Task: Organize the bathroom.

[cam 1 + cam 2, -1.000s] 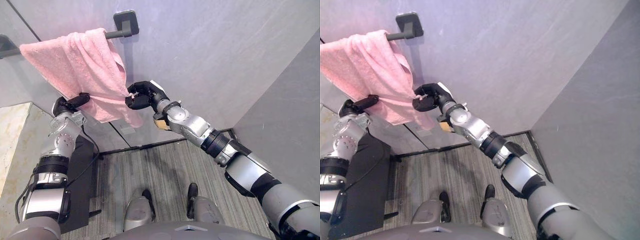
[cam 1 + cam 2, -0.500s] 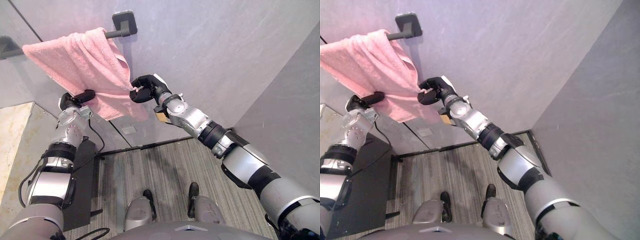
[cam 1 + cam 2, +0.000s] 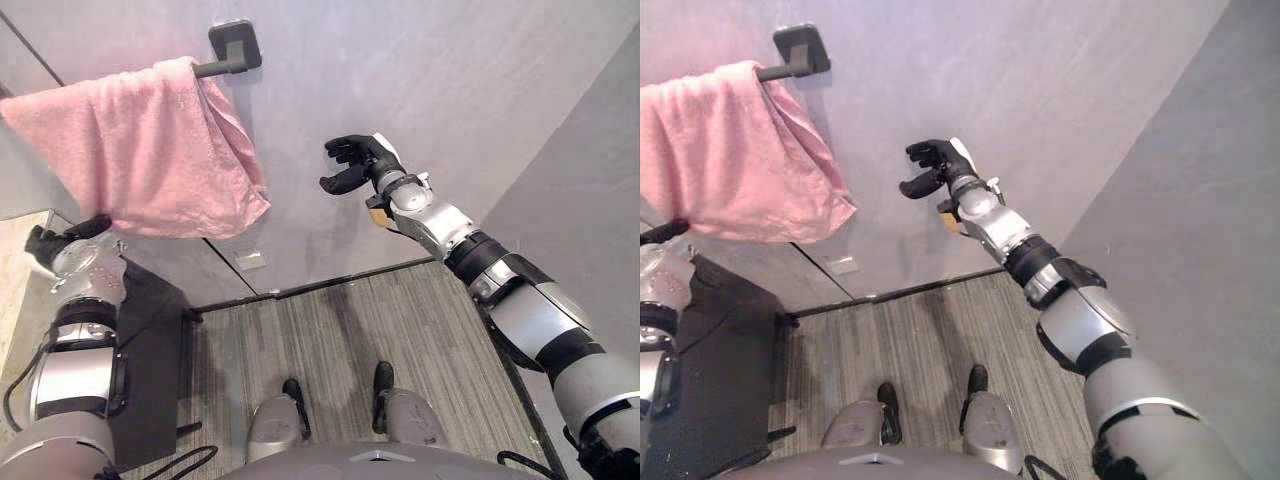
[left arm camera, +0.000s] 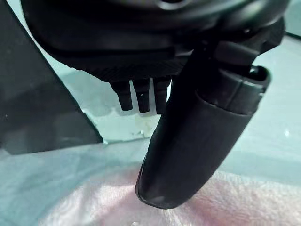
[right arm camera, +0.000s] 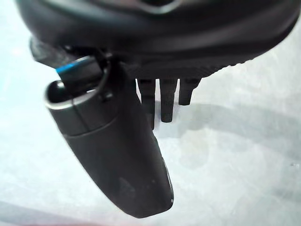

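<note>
Nearest, at the lower left, a black cabinet (image 3: 150, 370) is seen beside a pale countertop (image 3: 15, 265), and above its near corner the left hand (image 3: 60, 240) is held with fingers relaxed and nothing gripped; in the left wrist view the pink cloth is seen just past its thumb, still touching it. Farther out, the right hand (image 3: 355, 165) is raised toward the grey wall (image 3: 450, 80), its fingers loosely spread and empty, well clear of the cloth. Farthest, the pink towel (image 3: 140, 150) is draped over the dark towel bar (image 3: 210, 68), which is fixed to the wall by a square mount (image 3: 235, 42). The towel is bunched and hangs unevenly, with one corner drooping lower toward the right. The hanging step is judged done, yet a slip could follow: the lopsided drape could slide off the bar under its own weight, or be dragged down if either hand brushes it while being lowered.
</note>
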{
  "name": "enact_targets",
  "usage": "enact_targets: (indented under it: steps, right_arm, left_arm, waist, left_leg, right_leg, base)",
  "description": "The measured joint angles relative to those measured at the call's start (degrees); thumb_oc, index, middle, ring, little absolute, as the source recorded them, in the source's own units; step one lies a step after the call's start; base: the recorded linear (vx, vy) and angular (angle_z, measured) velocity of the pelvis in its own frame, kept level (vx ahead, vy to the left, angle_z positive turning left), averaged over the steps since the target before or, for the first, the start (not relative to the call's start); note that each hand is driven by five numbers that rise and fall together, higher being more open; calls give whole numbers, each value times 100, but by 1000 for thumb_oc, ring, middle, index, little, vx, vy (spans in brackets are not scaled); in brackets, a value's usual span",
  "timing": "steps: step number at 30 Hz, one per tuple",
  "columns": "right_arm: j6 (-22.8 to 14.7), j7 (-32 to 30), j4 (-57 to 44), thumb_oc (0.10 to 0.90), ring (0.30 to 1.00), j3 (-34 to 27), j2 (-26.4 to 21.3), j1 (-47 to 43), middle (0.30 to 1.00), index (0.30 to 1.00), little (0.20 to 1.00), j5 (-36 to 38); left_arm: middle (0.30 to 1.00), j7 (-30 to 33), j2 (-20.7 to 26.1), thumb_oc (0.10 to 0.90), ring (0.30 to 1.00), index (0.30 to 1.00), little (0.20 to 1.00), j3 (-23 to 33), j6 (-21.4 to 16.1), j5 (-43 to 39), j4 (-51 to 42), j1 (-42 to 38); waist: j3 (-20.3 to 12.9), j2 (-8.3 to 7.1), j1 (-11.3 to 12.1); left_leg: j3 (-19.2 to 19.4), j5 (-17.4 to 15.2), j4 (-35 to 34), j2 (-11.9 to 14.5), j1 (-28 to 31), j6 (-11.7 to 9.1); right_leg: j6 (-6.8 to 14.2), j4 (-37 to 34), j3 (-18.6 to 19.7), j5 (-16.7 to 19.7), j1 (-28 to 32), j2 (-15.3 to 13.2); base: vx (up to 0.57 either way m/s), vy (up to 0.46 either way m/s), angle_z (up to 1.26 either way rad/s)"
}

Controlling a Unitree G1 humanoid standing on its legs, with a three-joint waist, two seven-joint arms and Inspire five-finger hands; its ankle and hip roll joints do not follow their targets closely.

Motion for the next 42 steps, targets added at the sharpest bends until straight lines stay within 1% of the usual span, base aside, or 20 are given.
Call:
enact_targets:
  steps: [2,4,9,13,16,20,23,25,26,28,29,30,31,32,34,36,38,39,40,42]
  right_arm:
    - [0,-24,0,800,900,-44,-3,14,900,900,900,0]
    - [0,-30,4,800,900,-72,110,78,900,900,900,1]
    - [0,-17,4,800,900,-72,190,108,900,900,900,2]
    - [-1,-12,4,800,900,-82,190,149,900,900,900,1]
    - [0,1,6,800,900,-82,194,154,900,900,900,1]
    - [4,79,40,800,900,-90,173,163,900,900,900,-15]
    - [31,204,76,800,900,-93,184,169,900,900,900,-225]
    - [34,340,132,800,900,-93,183,169,900,900,900,-238]
    - [34,340,132,800,900,-93,183,169,900,900,900,-238]
    - [117,516,217,800,900,-93,180,174,900,900,900,-456]
    - [144,537,218,800,900,-94,180,178,900,900,900,-456]
    - [164,581,223,800,900,-93,177,194,900,900,900,-456]
    - [185,623,222,800,900,-92,180,211,900,900,900,-455]
    - [196,663,224,800,900,-92,189,224,900,900,900,-457]
    - [195,707,228,800,900,-93,235,230,900,900,900,-466]
    - [195,717,229,800,900,-94,325,233,900,900,900,-468]
    - [195,716,236,800,900,-118,397,232,900,900,900,-512]
    - [196,715,248,800,900,-129,390,261,900,900,900,-673]
    - [196,711,277,800,900,-141,391,267,900,900,900,-675]
    - [197,716,334,800,900,-140,442,267,900,900,900,-676]
  left_arm:
    - [900,15,0,800,900,900,900,1,-56,1,-1,0]
    - [900,61,-1,800,900,900,900,2,-163,8,0,0]
    - [900,27,-1,800,900,900,900,1,-174,10,-1,0]
    - [900,-30,-26,800,900,900,900,-10,-182,199,-3,40]
    - [900,-179,-24,800,900,900,900,-9,-182,232,-11,116]
    - [900,-579,39,800,900,900,900,-12,-36,464,-11,207]
    - [900,-1025,162,800,900,900,900,-123,236,571,-7,319]
    - [900,-1315,135,800,900,900,900,-138,289,639,-5,457]
    - [900,-1315,135,800,900,900,900,-138,289,639,-5,457]
    - [900,-1847,151,800,900,900,900,-136,349,642,-10,622]
    - [900,-1946,164,800,900,900,900,-139,368,644,-13,653]
    - [900,-2184,150,800,900,900,900,-189,513,643,-8,715]
    - [900,-2515,96,800,900,900,900,-383,741,638,-10,835]
    - [900,-2894,-287,800,900,900,900,-744,1143,636,3,1083]
    - [900,-3152,-935,800,900,900,900,-1043,1393,637,139,1382]
    - [900,-3344,-1625,800,900,900,900,-1407,1766,638,422,1624]
    - [900,-3383,-2215,800,900,900,900,-1658,1992,645,696,1776]
    - [900,-3365,-2763,800,900,900,900,-1761,2088,656,975,1855]
    - [900,-3330,-2874,800,900,900,900,-1785,1943,752,927,1889]
    - [900,-3329,-2885,800,900,900,900,-1793,1877,774,890,1885]
  waist:
    - [17,-28,-1]
    - [28,-108,-6]
    - [31,-121,-11]
    - [30,-126,-13]
    - [30,-126,-16]
    - [30,-123,2]
    - [25,-79,5]
    - [10,-41,-5]
    - [10,-41,-5]
    - [-29,17,12]
    - [-46,28,17]
    - [-81,46,19]
    - [-121,67,19]
    - [-169,89,9]
    - [-208,34,-11]
    - [-281,-128,-72]
    - [-292,-309,-177]
    - [-278,-390,-197]
    - [-270,-395,-195]
    - [-248,-364,-183]
  left_leg:
    - [0,2,8,1,3,1]
    - [4,-4,-4,1,55,-3]
    - [5,-16,-10,2,58,-12]
    - [-1,-25,-17,0,78,-8]
    - [-1,-29,-15,-5,89,-1]
    - [-3,-29,-7,-5,91,1]
    - [-2,-36,14,-12,89,10]
    - [5,-42,26,-21,89,13]
    - [5,-42,26,-21,89,13]
    - [4,-78,44,-39,89,5]
    - [4,-79,48,-42,88,6]
    - [7,-79,56,-43,83,6]
    - [18,-91,71,-44,82,-8]
    - [37,-132,127,-43,75,-1]
    - [64,-174,169,-42,58,5]
    - [100,-205,276,-4,-74,37]
    - [96,-228,420,50,-236,44]
    - [92,-251,503,69,-331,55]
    - [87,-252,502,68,-345,56]
    - [89,-252,497,74,-319,57]
  right_leg:
    - [2,9,1,2,4,-1]
    - [3,-9,2,0,52,-1]
    - [27,-34,6,-14,64,1]
    - [35,-78,4,6,112,4]
    - [22,-87,4,19,128,1]
    - [22,-86,0,18,136,1]
    - [45,-78,3,10,140,-12]
    - [51,-79,15,10,142,-21]
    - [51,-79,15,10,142,-21]
    - [52,-83,24,9,145,-41]
    - [53,-83,25,9,145,-46]
    - [64,-83,29,16,142,-49]
    - [82,-86,41,26,145,-51]
    - [105,-83,69,41,141,-52]
    - [108,-79,111,42,125,-49]
    - [105,-58,161,42,-10,-25]
    - [95,-14,158,61,-125,4]
    - [75,27,157,64,-201,9]
    - [74,29,155,66,-211,7]
    - [81,29,160,62,-198,15]
  base:
    - [0,0,0]
    - [0,0,0]
    - [0,0,0]
    - [0,0,0]
    - [0,0,0]
    - [-16,-2,1]
    - [-38,-10,1]
    - [-16,-10,0]
    - [0,0,0]
    - [-35,-17,1]
    - [-45,-26,0]
    - [-33,-26,-2]
    - [-40,-33,-7]
    - [-46,-37,-12]
    - [-35,-28,-13]
    - [-40,-29,-13]
    - [-38,-28,-5]
    - [-33,-23,0]
    - [-34,-24,-1]
    - [-14,-11,-2]
